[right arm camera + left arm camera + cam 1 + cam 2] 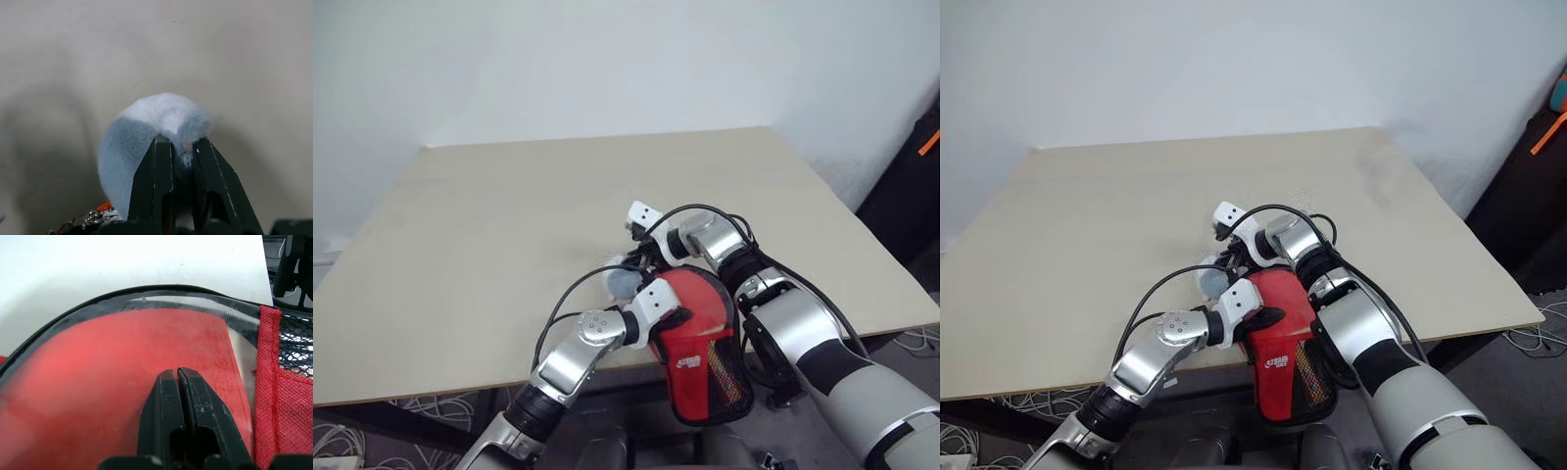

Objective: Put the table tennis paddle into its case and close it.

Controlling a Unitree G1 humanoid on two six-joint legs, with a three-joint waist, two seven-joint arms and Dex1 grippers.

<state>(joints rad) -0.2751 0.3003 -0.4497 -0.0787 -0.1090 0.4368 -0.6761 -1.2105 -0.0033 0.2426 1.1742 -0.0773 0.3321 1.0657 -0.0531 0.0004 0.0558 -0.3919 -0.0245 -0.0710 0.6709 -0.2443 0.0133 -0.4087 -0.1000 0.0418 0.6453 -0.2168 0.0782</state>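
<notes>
Left hand (677, 315) reaches in from the near edge of the pale wooden surface (489, 225), its black fingers together and pressed to the red paddle-shaped soft zip case (697, 343), which hangs partly over that edge with its dark mesh end lowest. Right hand (628, 262) bends in from the right just beyond the case, pointing left and down.

From the left wrist, the closed fingers (195, 401) lie against the case's clear window below its black zipped rim; the paddle's red rubber shows through the window.

From the right wrist, the fingers (159, 176) are clamped on a small pale blue-grey fluffy ball (146, 132), near the case's rounded end.
</notes>
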